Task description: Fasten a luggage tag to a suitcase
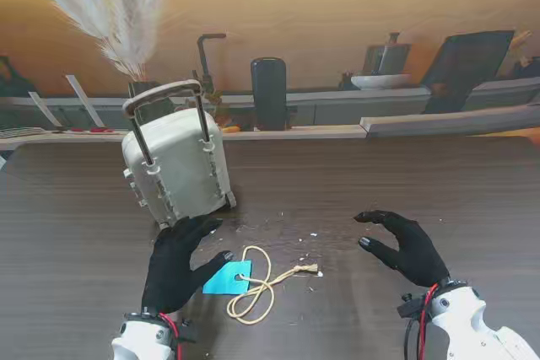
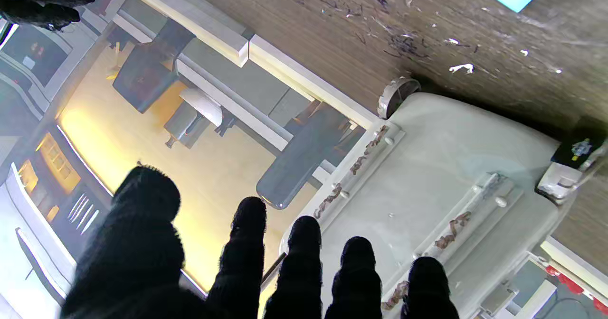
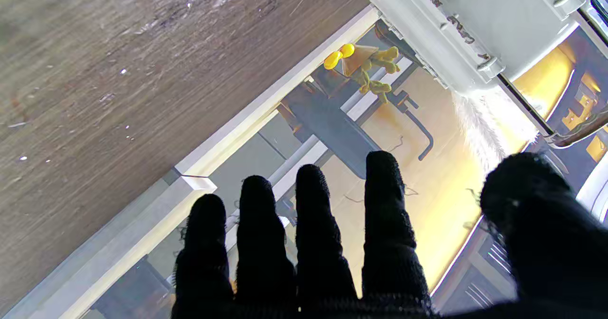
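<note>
While the small grey suitcase [image 1: 179, 173] is standing tilted on the dark wood-grain table [image 1: 472, 183], leaning back toward the left with its telescopic handle [image 1: 164, 99] pulled out, both gloved hands are hovering over the near part of the tabletop. The left hand [image 1: 179, 260] is reaching forward with its black knitted fingers spread and holding nothing, fingertips just short of the suitcase's lower edge; in its wrist view the fingers [image 2: 304, 262] are pointing along the ribbed hard shell [image 2: 427, 176]. The right hand [image 1: 403, 244] is sitting well apart on the right side, fingers loosely curled and apart, empty too.

Between the hands, the light blue luggage tag [image 1: 229, 278] is lying flat on the table, just beside the left thumb, with a cream cord loop [image 1: 253, 291] curling out of it in a loose figure and trailing toward the right. Small pale crumbs and scraps [image 1: 278, 229] are dotting the wood around the cord and in front of the suitcase.

Behind the table edge, a dark cylinder [image 1: 268, 92] is standing, and fluffy pale plumes [image 1: 118, 6] are rising beyond the suitcase. Nothing is lying between the left hand and the tag.
</note>
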Robot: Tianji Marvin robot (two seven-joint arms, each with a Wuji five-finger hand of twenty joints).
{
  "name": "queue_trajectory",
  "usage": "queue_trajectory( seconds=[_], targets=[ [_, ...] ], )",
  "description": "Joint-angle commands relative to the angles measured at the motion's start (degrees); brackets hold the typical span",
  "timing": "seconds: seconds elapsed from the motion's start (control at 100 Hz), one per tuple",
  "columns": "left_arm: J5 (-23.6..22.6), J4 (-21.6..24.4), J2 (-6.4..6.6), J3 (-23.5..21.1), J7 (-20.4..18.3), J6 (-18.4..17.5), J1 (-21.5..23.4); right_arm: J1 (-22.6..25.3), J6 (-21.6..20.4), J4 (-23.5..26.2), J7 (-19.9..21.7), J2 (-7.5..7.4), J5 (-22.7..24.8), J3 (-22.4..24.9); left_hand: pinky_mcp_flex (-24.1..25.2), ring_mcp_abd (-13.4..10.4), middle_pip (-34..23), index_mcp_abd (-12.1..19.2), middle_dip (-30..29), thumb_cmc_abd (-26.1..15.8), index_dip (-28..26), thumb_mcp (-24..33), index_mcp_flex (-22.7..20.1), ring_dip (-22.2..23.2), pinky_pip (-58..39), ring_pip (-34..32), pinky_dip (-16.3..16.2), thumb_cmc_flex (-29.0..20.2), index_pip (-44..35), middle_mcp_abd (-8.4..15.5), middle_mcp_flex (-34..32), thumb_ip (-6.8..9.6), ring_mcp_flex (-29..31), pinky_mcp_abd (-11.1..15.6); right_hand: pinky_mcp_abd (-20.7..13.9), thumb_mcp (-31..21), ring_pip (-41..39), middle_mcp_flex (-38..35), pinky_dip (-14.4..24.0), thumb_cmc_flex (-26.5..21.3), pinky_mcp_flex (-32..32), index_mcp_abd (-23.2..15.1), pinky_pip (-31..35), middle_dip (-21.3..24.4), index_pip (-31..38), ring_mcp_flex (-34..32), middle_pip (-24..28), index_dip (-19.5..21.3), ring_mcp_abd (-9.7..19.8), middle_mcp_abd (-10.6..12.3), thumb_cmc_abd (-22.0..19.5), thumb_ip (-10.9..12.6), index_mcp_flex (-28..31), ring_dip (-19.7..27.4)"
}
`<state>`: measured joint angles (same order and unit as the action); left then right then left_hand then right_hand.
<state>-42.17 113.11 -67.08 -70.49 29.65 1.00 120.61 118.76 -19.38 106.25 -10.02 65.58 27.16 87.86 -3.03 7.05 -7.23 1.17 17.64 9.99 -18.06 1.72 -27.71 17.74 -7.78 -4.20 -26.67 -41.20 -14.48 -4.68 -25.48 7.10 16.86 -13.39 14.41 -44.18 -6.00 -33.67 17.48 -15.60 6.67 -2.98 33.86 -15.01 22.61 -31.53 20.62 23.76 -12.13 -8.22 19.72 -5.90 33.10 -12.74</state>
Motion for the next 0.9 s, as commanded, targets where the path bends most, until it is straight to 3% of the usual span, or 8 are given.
queue_trajectory(
  seconds=[0.0, 0.57, 0.74, 0.89],
  targets=[
    [-0.3, 0.3, -0.07, 0.0, -0.6, 0.0, -0.1, -0.2, 0.1, 0.0, 0.7, -0.05, 0.0, -0.2, 0.5, -1.4, 0.5, 1.1, -1.0, -0.6, 1.4, 1.2, 0.1, -1.4, 0.3, -0.1, 0.9, 0.6, -0.2, 1.2, 0.2, 0.11, -0.5, 0.1, -2.4, 0.9, 0.4, 0.0, -0.2, 0.2, 0.2, 0.1, 0.2, 0.4, -0.2, 0.2, -0.4, -1.2, 0.9, 0.7, 0.2, 0.1, 0.2, 0.2],
    [-0.5, 2.6, -0.23, 0.8, 0.6, -0.7, 0.1, -0.9, 0.2, -0.4, 2.1, -0.28, -0.9, -0.9, 0.4, -1.1, 0.3, 1.0, -1.0, -0.5, 1.4, 1.2, -0.2, -1.4, 0.2, -0.1, 0.9, 0.4, -0.2, 0.9, -0.3, 0.09, -0.4, -0.1, -2.5, 0.9, 0.4, -0.4, -0.2, 0.1, 0.2, 0.2, 0.2, 0.3, -0.2, 0.1, -0.4, -1.2, 0.8, 0.6, 0.2, 0.1, 0.3, 0.2],
    [-4.6, 8.0, 0.44, 0.3, -0.6, -1.2, -0.9, -0.3, -0.7, -0.1, 2.3, -0.32, -1.2, -0.8, 0.3, -1.0, 0.5, 1.0, -1.0, -0.3, 1.4, 1.2, -0.3, -1.5, 0.1, 0.0, 0.9, 0.2, -0.1, 0.9, -0.6, 0.09, -0.2, -0.1, -2.5, 0.8, 0.3, -0.5, -0.2, 0.0, 0.3, 0.3, 0.2, 0.3, -0.2, 0.0, -0.4, -1.2, 0.7, 0.5, 0.1, 0.1, 0.4, 0.2],
    [-9.4, 14.5, 1.37, -0.8, -4.8, 0.9, -3.5, 0.4, -1.9, 0.6, 2.4, -0.34, -1.3, -0.6, 0.4, -1.2, 0.6, 1.2, -1.0, 0.4, 1.4, 1.5, -0.2, -1.5, 0.2, 0.1, 0.9, -0.7, 0.0, 1.2, -0.6, 0.31, -0.3, -0.2, -2.5, 0.9, 0.3, -0.7, -0.2, 0.0, 0.3, 0.2, 0.3, 0.3, -0.2, -0.1, -0.4, -1.2, 0.8, 0.5, 0.1, 0.1, 0.4, 0.2]
  ],
)
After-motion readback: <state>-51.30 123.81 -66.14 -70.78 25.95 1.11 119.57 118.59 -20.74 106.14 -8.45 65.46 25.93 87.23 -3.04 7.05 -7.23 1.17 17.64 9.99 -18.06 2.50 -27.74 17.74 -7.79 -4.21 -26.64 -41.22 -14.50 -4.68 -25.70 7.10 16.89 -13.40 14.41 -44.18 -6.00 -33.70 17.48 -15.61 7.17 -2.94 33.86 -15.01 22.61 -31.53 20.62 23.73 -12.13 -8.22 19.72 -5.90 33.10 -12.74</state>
